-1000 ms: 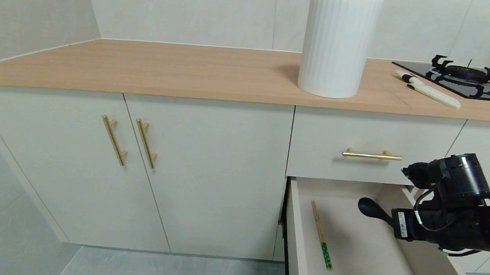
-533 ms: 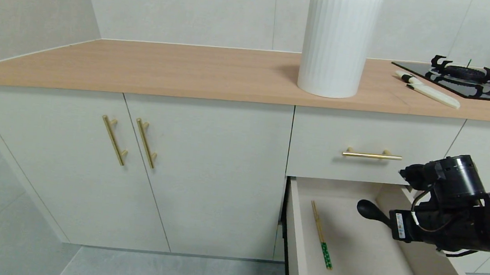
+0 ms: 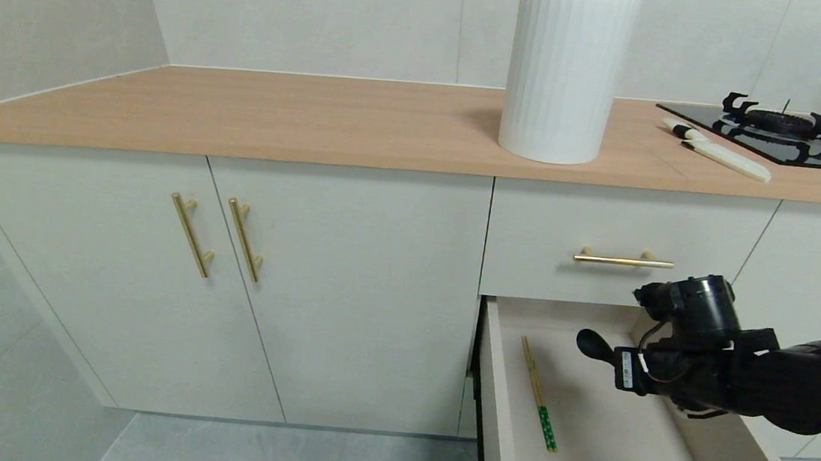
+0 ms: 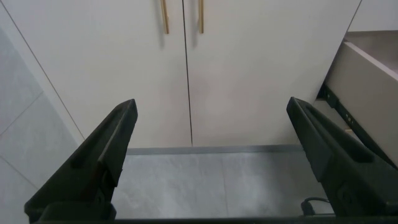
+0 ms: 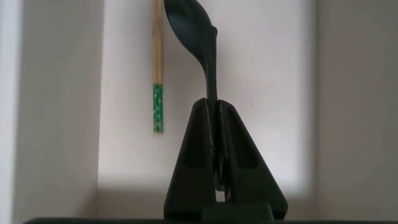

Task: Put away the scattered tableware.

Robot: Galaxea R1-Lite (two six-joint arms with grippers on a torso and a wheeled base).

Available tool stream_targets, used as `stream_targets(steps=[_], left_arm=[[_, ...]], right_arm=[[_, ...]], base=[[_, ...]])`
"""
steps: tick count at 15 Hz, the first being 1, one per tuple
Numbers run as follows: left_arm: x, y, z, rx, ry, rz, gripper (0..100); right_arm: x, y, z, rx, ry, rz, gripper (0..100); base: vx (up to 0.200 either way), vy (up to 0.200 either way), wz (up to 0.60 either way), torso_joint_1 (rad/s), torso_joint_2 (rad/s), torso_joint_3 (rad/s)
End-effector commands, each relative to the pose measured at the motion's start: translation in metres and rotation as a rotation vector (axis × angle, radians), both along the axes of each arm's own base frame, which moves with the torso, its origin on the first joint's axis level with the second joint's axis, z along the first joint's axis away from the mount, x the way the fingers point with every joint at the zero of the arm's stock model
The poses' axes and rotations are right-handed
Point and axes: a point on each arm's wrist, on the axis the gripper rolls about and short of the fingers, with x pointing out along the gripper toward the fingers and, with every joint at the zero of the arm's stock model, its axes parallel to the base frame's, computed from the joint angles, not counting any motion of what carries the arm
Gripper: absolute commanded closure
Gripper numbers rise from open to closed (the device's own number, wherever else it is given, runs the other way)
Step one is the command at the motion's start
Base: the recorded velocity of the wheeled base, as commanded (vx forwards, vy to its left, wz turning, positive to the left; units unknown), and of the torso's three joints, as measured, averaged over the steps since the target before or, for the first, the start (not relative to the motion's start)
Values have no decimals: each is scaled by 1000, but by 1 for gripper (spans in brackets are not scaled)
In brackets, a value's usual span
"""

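Two chopsticks (image 3: 537, 397) lie side by side along the left of an open drawer (image 3: 494, 419), green ends nearest, while the right gripper (image 3: 623, 365) hangs over the drawer's far right part with a black spoon (image 3: 590, 343) jutting left from it, clear of the drawer floor. From the head view the wrist's bulk masks how the fingers sit. The right wrist view settles it: the right gripper (image 5: 214, 109) is pinched tight on the handle of the spoon (image 5: 193, 25), whose bowl points away from the wrist, and the chopsticks (image 5: 158, 74) lie on the pale floor of the drawer (image 5: 267, 93) just beside the bowl's line. The left wrist view adds the left gripper (image 4: 211, 109), spread wide with nothing in it and low before the closed cabinet doors (image 4: 186, 62), with their gold handles (image 4: 165, 15), the grey floor (image 4: 211, 180) and the side of the drawer (image 4: 367, 68) at one edge. Up on the wooden counter (image 3: 278, 116), the head view takes in a tall white ribbed canister (image 3: 565, 76) standing above the drawers, a pale knife (image 3: 719, 155) lying to its right, and a black hob (image 3: 782, 131) just beyond the knife.
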Motion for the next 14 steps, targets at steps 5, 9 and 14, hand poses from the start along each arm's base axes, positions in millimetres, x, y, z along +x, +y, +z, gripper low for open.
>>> stream_targets(steps=[5, 9, 14], left_arm=[[0, 0, 0, 0, 1, 0, 0], [0, 0, 0, 0, 1, 0, 0], [0, 0, 0, 0, 1, 0, 0]], right_arm=[[32, 9, -92, -101, 84, -79, 100], [35, 9, -111, -112, 115, -79, 100], [35, 9, -111, -111, 115, -80, 100]], base=[[0, 0, 0, 0, 0, 0], [0, 0, 0, 0, 0, 0], [0, 0, 0, 0, 0, 0]])
